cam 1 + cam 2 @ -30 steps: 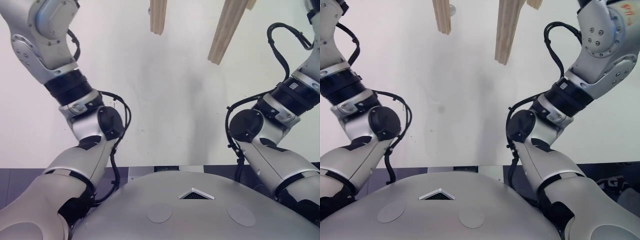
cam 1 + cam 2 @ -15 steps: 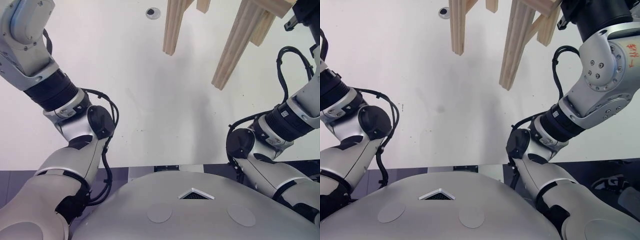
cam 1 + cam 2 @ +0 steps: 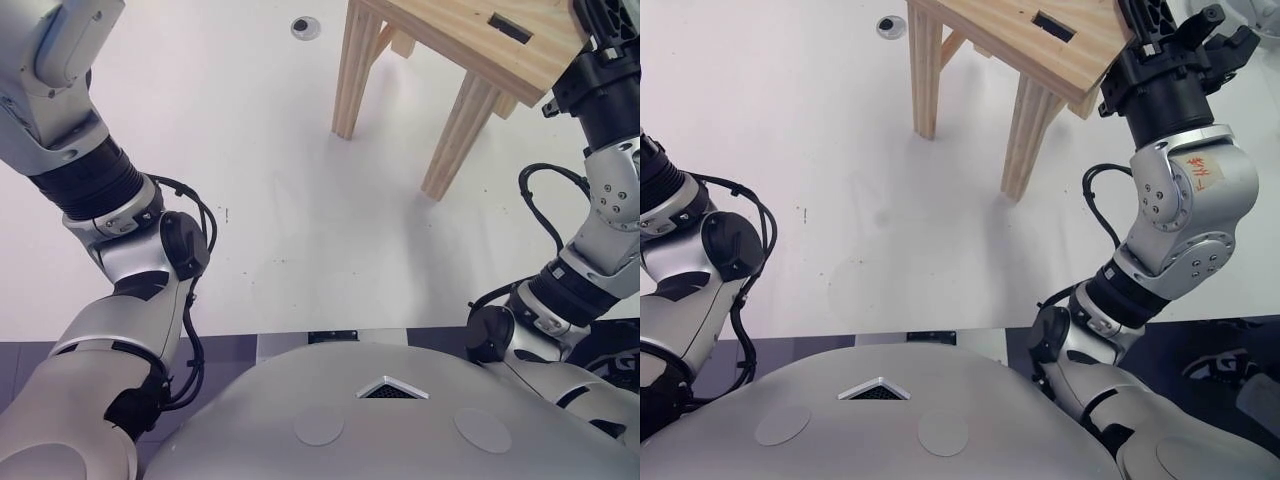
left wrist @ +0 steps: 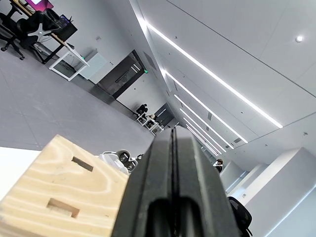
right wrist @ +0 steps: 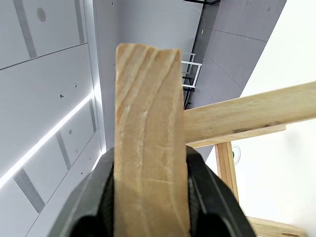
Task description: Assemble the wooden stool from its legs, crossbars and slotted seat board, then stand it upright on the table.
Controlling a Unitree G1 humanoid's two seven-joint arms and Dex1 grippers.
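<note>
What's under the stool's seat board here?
A near leg and a left leg reach down to the white table, with part of a crossbar. The seat board covers most of the rest of the frame.

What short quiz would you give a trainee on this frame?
1. True or false: the left pincer grips the stool.
2. The right pincer is shut on: A a leg; B the seat board's edge; C a crossbar.
3. Fill in: the stool's legs point ___ toward the table.
Key: 1 false, it is shut on nothing. 2 B. 3 down.
</note>
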